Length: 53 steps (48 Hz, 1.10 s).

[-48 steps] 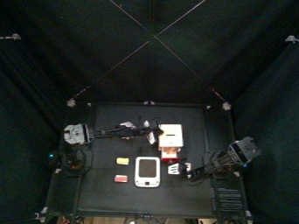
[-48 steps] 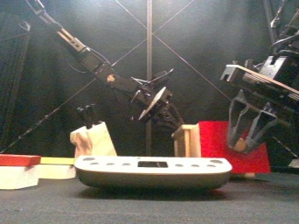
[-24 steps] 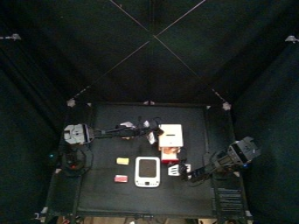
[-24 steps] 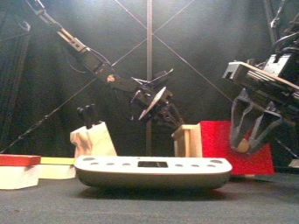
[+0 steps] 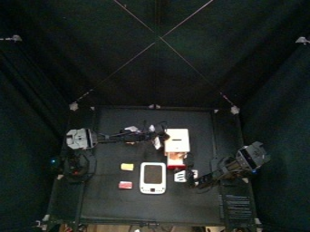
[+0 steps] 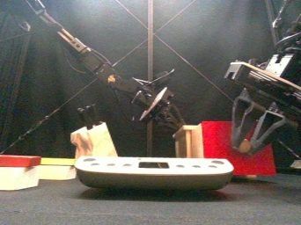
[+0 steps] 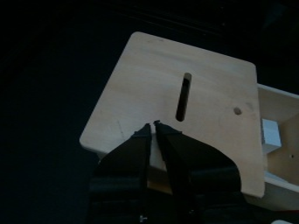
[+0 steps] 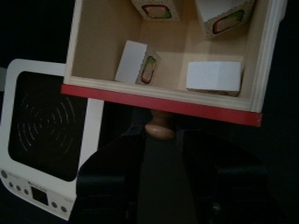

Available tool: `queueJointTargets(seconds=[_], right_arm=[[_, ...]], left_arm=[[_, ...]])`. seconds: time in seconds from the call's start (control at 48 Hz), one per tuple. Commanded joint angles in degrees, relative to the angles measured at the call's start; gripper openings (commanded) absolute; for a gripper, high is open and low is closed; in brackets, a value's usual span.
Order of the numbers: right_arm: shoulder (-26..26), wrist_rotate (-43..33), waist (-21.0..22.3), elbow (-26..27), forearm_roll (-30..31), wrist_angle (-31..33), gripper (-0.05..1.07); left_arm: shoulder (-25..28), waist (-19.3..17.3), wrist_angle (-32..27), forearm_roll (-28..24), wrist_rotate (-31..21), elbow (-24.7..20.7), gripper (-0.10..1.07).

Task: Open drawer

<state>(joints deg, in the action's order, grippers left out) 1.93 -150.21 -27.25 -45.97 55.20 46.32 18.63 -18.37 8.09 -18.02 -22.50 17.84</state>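
Note:
The drawer (image 5: 179, 141) is a cream box with a red front (image 6: 219, 145), and it stands pulled open right of the table's middle. In the right wrist view its inside (image 8: 176, 44) holds several small blocks. My right gripper (image 8: 160, 138) sits at the red front, open around the wooden knob (image 8: 160, 129); it also shows in the top view (image 5: 191, 175) and the front view (image 6: 259, 139). My left gripper (image 7: 156, 129) is shut, its tips against the cream top of the casing (image 7: 176, 87) near a slot; it also shows in the top view (image 5: 159, 139).
A white flat device (image 5: 152, 177) with a grey centre lies in front of the drawer (image 8: 47, 131). A tiny yellow block (image 5: 127, 167) and a red block (image 5: 123, 185) lie to its left. A cream holder (image 6: 94, 141) stands at the back left.
The right arm has drawn back slightly to the right, and the drawer's red front has shifted a little with it. The left arm has not moved.

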Motion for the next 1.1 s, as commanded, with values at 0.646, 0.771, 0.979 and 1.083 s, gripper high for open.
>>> queueJointTargets(seconds=[0.646,0.771,0.979,1.083], right_arm=[[3.60,3.25,-1.23,0.97,-1.23,0.09,0.93],[3.60,3.34,-1.23,1.05,-1.23,0.09,0.93],[3.96,3.34,-1.41,0.79,-1.23,0.09,0.93],[4.04,3.34,-1.41,0.79,-1.32,0.09,0.93]], left_arm=[[-1.67,0.44,0.79,-2.37,0.18,-0.18,0.58],[-2.64,1.05,1.14,-3.25,0.18,0.09,0.58],[-5.71,2.99,3.25,-4.57,0.18,1.49,0.58],[-8.09,4.13,5.45,-5.89,0.18,2.90,0.58]])
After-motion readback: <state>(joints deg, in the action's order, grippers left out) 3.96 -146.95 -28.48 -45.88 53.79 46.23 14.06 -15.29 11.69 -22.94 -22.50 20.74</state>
